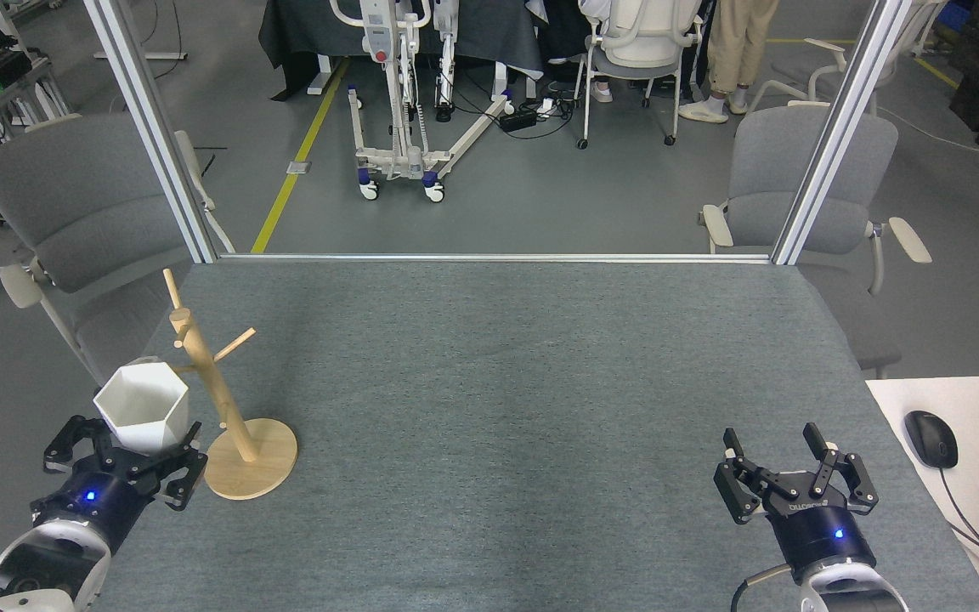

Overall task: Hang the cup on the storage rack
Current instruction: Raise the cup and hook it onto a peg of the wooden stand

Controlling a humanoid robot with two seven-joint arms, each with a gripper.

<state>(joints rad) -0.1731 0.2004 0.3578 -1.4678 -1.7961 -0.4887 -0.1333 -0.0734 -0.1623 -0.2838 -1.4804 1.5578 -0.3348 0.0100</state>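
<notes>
Left gripper (134, 455) is clamped on the cup (143, 406) low on its body, rim up, at 9 o'clock from the rack (216, 393) pole — cup overlaps the left peg in view; contact can't be told. Right gripper (787, 476) idles at the table's (498, 382) 4 o'clock, fingers spread, empty. Cup looks rigid, light, matte, probably brittle — facets should give flat purchase, so holding low on the walls keeps rim and hole free for the peg.
</notes>
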